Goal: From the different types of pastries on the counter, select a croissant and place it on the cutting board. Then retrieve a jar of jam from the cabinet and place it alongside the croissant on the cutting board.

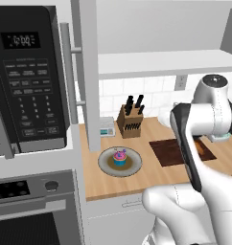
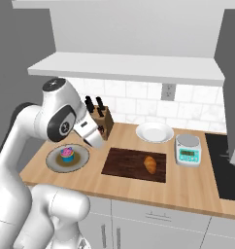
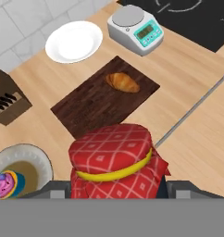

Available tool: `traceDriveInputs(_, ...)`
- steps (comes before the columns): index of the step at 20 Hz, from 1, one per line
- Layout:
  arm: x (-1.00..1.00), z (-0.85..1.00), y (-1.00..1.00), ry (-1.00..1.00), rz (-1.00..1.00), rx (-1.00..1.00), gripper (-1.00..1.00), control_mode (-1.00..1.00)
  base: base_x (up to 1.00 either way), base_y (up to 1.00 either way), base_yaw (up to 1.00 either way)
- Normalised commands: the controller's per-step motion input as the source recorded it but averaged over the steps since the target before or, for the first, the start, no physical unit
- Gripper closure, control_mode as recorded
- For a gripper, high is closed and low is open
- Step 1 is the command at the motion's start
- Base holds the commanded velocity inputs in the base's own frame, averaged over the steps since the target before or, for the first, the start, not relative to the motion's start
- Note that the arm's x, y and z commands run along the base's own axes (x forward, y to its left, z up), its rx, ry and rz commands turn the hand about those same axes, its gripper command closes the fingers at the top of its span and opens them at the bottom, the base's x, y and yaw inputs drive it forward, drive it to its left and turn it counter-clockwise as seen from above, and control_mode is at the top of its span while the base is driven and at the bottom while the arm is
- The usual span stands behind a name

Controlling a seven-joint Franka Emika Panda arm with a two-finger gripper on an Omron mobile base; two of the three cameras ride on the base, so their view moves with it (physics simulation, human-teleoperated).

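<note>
One long counter (image 2: 187, 187) of light tan wood is seen running below a tiled wall, with the pale cabinet (image 2: 129, 65) shelf hung above it and its tall door (image 1: 89, 81) standing beside a black microwave (image 1: 29, 81). The white arm is bent at the elbow above the counter's left part, its forearm angled down toward the space between the plate and the board. The dark cutting board (image 2: 126, 165) lies flat near the middle of the counter, and the croissant (image 2: 150, 164) is placed on its right half, away from the edges. A grey-brown round plate (image 2: 54, 163) is set just left of the board, and the blue-wrapped, pink-frosted cupcake (image 2: 67, 154) stands on it. A white plate (image 2: 155, 132) is found behind the board near the wall, with a small kitchen scale (image 2: 188, 149) to its right and a knife block (image 2: 103, 123) to its left. The gripper (image 3: 115, 192) is held above the counter, looking down on the near corner of the board, and the jar of jam (image 3: 115, 159) with its red checked cloth lid is pinched between the fingers. The jar is carried in the air, not yet on the board.
</note>
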Motion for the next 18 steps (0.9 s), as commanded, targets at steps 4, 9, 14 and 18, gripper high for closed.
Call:
traceDriveInputs(4,0.37,-0.57,-0.01,-0.03,0.00,-0.12,1.00,-1.00,0.00,0.00,0.00)
traceDriveInputs(9,0.25,-0.72,-0.11,-0.07,0.00,-0.13,1.00,-1.00,0.00,0.00,0.00)
traceDriveInputs(14,0.40,-0.46,-0.19,0.00,0.00,-0.01,1.00,-1.00,0.00,0.00,0.00)
traceDriveInputs(18,0.71,-0.08,-0.08,0.09,0.00,0.01,1.00,-1.00,0.00,0.00,0.00)
